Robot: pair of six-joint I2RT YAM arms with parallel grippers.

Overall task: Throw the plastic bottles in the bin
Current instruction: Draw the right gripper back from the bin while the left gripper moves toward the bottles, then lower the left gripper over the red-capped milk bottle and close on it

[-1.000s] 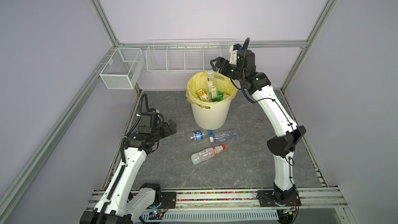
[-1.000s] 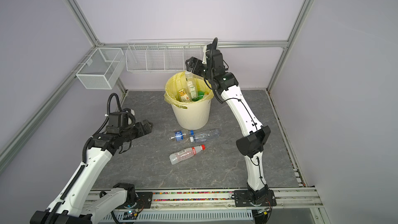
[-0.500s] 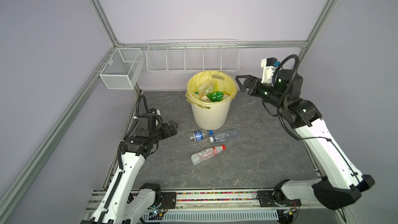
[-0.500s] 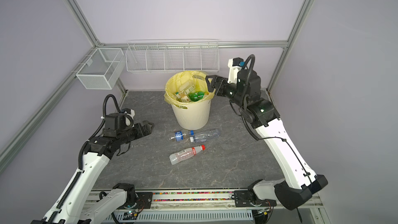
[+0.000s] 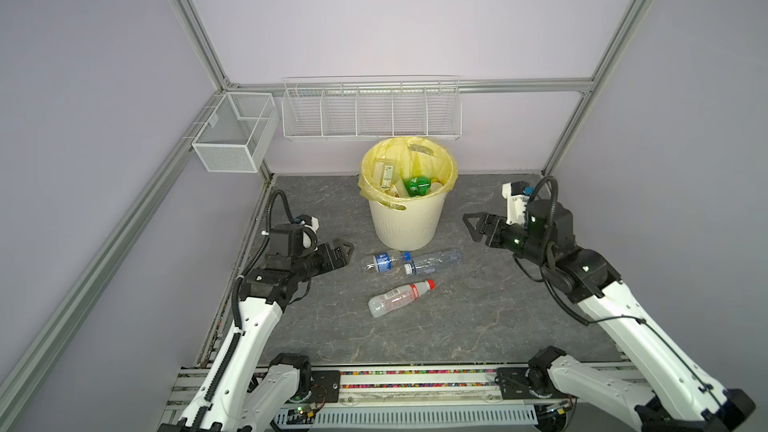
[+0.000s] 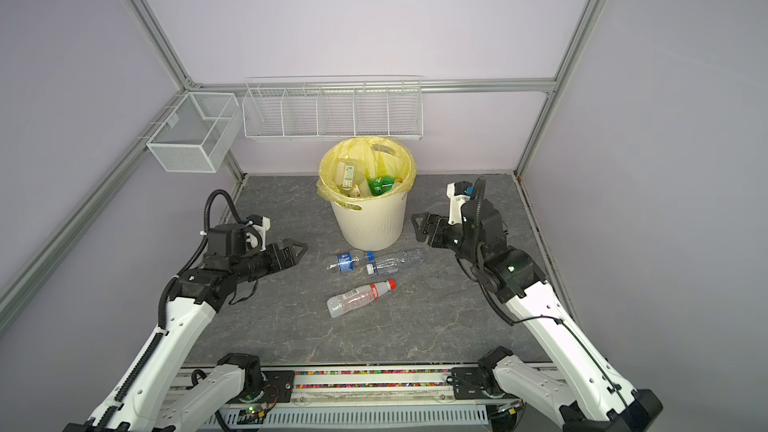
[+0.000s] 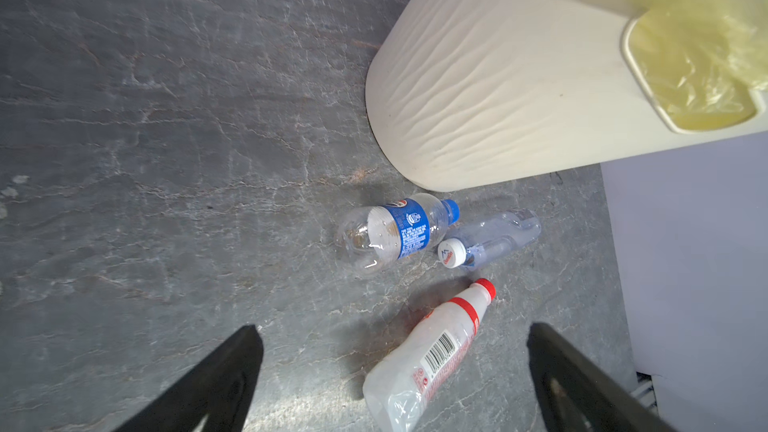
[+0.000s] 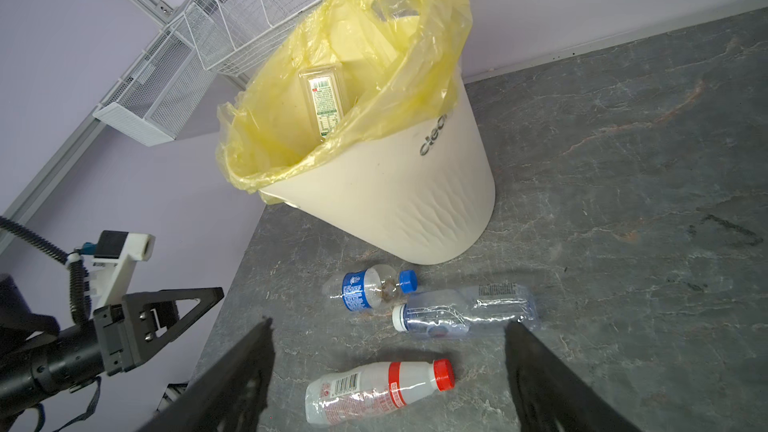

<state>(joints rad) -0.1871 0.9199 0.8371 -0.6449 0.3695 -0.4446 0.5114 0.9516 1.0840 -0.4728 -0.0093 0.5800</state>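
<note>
The cream bin with its yellow liner stands at the back middle and holds several bottles, one of them green. In front of it three plastic bottles lie on the grey floor: a blue-labelled one, a clear white-capped one and a red-capped one. My left gripper hovers open just left of the blue-labelled bottle, empty. To the right of the bin my right gripper is open and empty too, pointing toward the bottles. In the right wrist view the red-capped bottle lies between the fingers' lines.
A long white wire basket hangs on the back wall above the bin, and a mesh basket hangs at the left corner. Aluminium frame posts bound the cell. The arms' base rail runs along the front edge.
My right arm has swung from above the bin's mouth down to its right side, still high over the floor. The bottle seen upright at the bin's mouth now lies inside. The left arm barely shifted.
</note>
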